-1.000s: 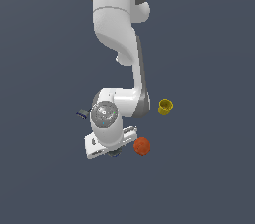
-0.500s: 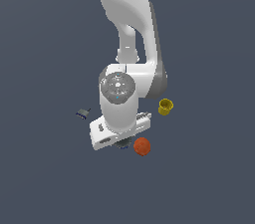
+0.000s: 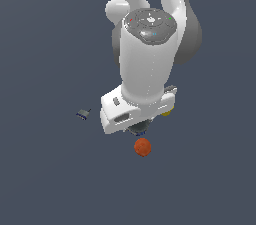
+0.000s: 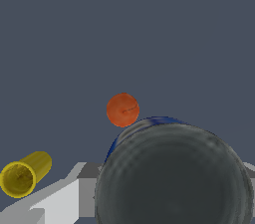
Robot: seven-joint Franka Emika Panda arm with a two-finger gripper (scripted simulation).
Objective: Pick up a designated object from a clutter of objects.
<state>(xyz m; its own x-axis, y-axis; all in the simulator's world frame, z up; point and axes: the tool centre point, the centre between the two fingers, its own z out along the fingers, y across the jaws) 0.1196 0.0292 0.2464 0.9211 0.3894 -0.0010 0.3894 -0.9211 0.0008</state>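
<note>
The can with the dark grey round end (image 4: 174, 178) fills the near part of the wrist view, held between my grey fingers (image 4: 87, 172). In the exterior view it shows only as a dark sliver (image 3: 136, 130) under my white hand. My gripper (image 3: 134, 125) is shut on it and hangs above the floor. The orange ball (image 3: 142, 147) lies on the floor just beyond the hand; it also shows in the wrist view (image 4: 122, 110), apart from the can. The fingertips are hidden by the can.
The yellow cup (image 4: 22, 174) stands upright; in the exterior view only its edge (image 3: 166, 113) peeks out by the hand. A grey-blue flat piece (image 3: 83, 114) lies towards the exterior view's left. The cube and the red berry are hidden.
The arm and hand have grown much larger in the exterior view, rising towards the camera with the can. The ball, cup and flat piece stay put.
</note>
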